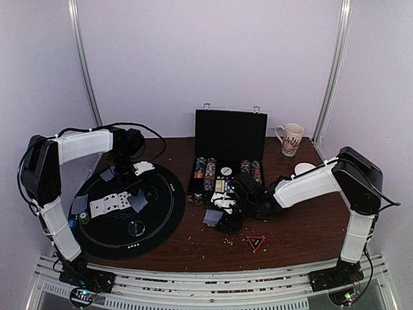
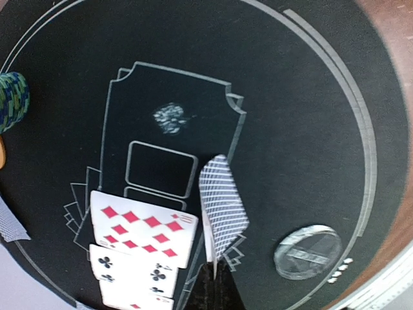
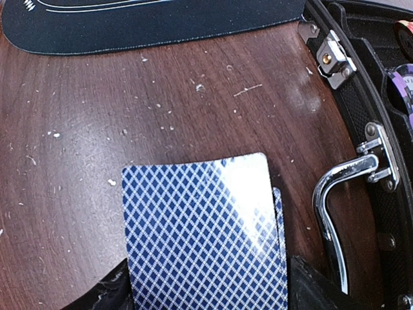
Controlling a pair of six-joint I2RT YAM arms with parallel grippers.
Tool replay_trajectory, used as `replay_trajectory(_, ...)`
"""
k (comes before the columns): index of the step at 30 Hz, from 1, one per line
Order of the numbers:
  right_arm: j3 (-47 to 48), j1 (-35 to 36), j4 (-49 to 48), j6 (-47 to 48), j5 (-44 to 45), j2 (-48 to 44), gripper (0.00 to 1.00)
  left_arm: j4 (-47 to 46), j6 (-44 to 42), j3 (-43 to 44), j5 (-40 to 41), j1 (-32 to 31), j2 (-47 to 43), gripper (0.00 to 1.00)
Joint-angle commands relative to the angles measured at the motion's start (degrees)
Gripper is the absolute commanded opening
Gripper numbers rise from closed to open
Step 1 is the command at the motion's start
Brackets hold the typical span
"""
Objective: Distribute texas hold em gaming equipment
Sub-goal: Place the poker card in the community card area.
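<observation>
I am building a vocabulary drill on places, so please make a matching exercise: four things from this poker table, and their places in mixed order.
Things:
1 mug
2 clear disc
3 red triangle
4 deck

Places:
a on the black mat
b on the bare table, near the front
c in the right gripper
d right of the case, at the back

Pairs: 1-d, 2-a, 3-b, 4-c

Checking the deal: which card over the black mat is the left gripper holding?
The blue lattice-backed card, pinched in the left gripper and showing its back; the diamonds card and clubs card beside it lie face up on the mat.
</observation>
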State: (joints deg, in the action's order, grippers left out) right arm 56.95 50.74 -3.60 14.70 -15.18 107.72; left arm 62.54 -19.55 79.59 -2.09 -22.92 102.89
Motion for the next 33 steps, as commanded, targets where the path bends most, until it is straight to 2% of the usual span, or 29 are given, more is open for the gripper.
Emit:
replay_trajectory(1, -2.9, 0.08, 5.75, 0.24, 2.85, 0.48, 0.78, -5.54, -3.2, 1.66, 10.15, -0.71, 2.0, 0.0)
replay_trajectory(4, -2.65, 0.05, 6.06, 0.13, 3.05, 0.57, 0.78, -9.07, -4.55, 3.22, 13.21, -0.79, 3.99, 0.0)
replay_trajectory(7, -2.6, 0.06, 5.89, -0.08, 3.03, 0.47, 0.78, -13.05, -6.27, 3.33, 8.79, -1.1, 3.98, 0.0)
replay_trajectory(9, -2.6, 0.09, 5.8, -0.18, 3.12, 0.56, 0.78, -14.76, -8.23, 2.47, 8.69, -1.81, 4.05, 0.0)
replay_trajectory(19, -3.02, 0.11, 5.88, -0.36, 3.16, 0.53, 0.78, -16.44, -14.13, 0.75, 15.57, -2.01, 6.56, 0.0)
replay_trajectory(33, -3.18, 0.13, 5.77, -0.64, 3.23, 0.5, 0.78, -18.2, -19.02, -0.14, 18.67, -0.42, 10.13, 0.0)
